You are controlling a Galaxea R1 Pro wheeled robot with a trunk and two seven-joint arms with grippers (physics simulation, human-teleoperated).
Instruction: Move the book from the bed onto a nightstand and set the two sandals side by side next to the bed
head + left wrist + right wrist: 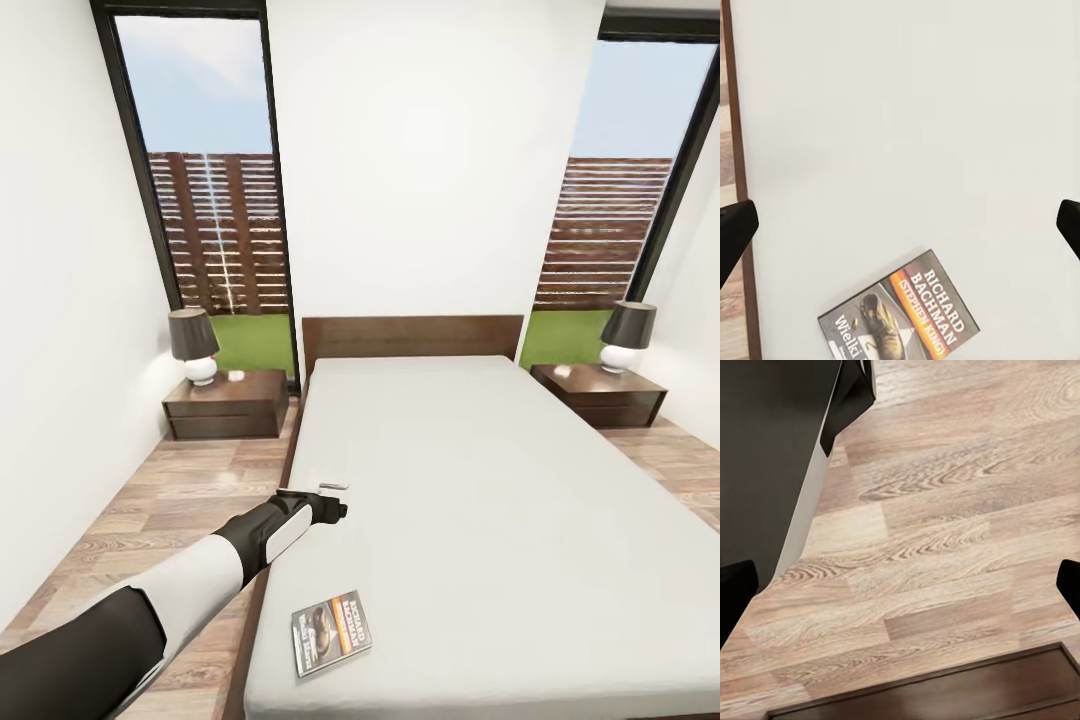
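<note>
Left tool [900,225], fingers spread wide, hangs over one book [900,319], in front of two nightstands [225,402].

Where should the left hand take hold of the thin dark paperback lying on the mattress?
Probably at the thin dark paperback edge nearest the bed's left side, coming from above with the open left hand. It lies flat on the pale grey-white mattress, so only a thin edge offers purchase.

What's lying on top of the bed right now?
On the bed, only the book lies flat on the mattress, near its foot. The left gripper hovers above. Nothing else shows there; under the book is hidden.
</note>
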